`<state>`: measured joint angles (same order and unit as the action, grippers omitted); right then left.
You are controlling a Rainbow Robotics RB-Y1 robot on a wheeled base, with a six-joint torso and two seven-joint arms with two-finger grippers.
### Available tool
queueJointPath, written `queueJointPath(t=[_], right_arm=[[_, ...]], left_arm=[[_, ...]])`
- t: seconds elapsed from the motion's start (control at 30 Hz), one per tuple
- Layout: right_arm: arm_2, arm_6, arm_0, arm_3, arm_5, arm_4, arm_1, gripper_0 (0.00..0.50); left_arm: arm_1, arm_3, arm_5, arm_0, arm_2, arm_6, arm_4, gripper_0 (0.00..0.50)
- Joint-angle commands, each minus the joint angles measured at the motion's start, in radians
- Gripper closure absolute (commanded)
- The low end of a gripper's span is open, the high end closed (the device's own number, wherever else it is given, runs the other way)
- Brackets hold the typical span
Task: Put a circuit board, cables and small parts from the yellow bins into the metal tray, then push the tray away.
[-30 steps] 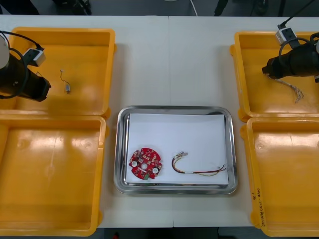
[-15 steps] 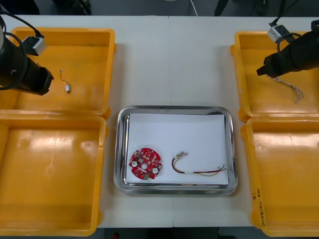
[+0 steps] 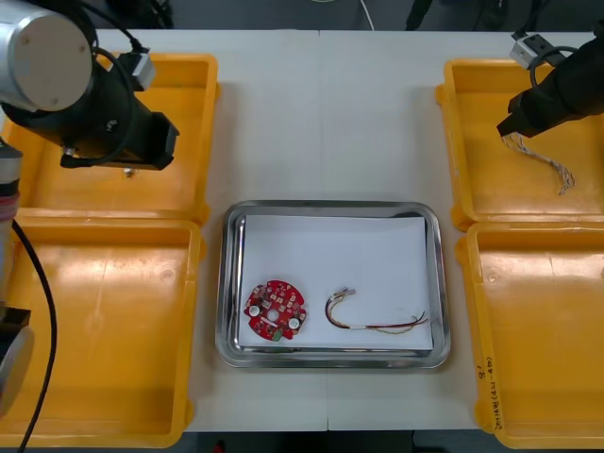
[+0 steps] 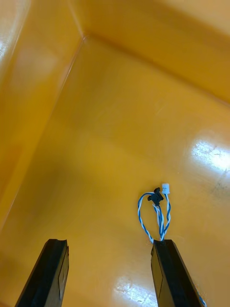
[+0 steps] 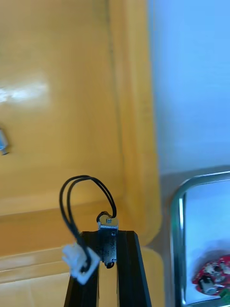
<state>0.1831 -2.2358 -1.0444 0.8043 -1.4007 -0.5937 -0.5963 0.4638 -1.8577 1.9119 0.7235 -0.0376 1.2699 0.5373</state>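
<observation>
Yellow bin (image 3: 179,71) at ten o'clock: over it the left gripper (image 5: 108,237) pinches a small metal part (image 5: 107,223) trailing a black cable (image 5: 63,192). At six, the tray (image 3: 330,206) holds a board (image 3: 275,309) and a red-yellow cable (image 3: 373,319). At two o'clock the right gripper (image 4: 108,244), fingers spread, hangs over a blue-white cable (image 4: 158,218) in another bin.

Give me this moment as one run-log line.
left hand shut on small metal part | right hand open by blue and white cable | metal tray holds circuit board, red and yellow cable
</observation>
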Motion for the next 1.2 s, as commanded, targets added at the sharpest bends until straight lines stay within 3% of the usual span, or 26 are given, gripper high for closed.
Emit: queueJointPath(t=[0.03,0.27,0.47,0.73,0.87,0.93,1.2], right_arm=[[-0.028,-0.113,-0.059,0.023,-0.006,0.023,-0.054,0.000],[-0.021,-0.151,-0.071,0.023,-0.041,0.038,-0.066,0.000],[-0.014,-0.147,-0.082,0.023,-0.058,0.049,-0.080,0.000],[0.015,-0.122,-0.086,0.010,-0.070,0.075,-0.082,0.000],[0.131,-0.127,-0.194,-0.232,-0.021,0.134,-0.088,0.000],[0.147,-0.134,-0.220,-0.284,0.002,0.169,-0.088,0.000],[0.098,-0.159,-0.227,-0.306,0.060,0.193,-0.086,0.000]], left_arm=[[-0.082,-0.041,0.008,0.082,-0.100,-0.190,-0.059,0.500],[-0.143,-0.040,0.002,0.093,-0.234,-0.307,-0.083,0.500],[-0.145,-0.026,-0.071,0.093,-0.354,-0.394,-0.053,0.500],[-0.145,0.063,-0.182,0.089,-0.476,-0.405,-0.045,0.500],[-0.145,0.137,-0.255,0.089,-0.538,-0.409,-0.045,0.500],[-0.145,0.160,-0.277,0.089,-0.559,-0.411,-0.045,0.500],[-0.142,0.189,-0.335,0.056,-0.604,-0.415,-0.059,0.500]])
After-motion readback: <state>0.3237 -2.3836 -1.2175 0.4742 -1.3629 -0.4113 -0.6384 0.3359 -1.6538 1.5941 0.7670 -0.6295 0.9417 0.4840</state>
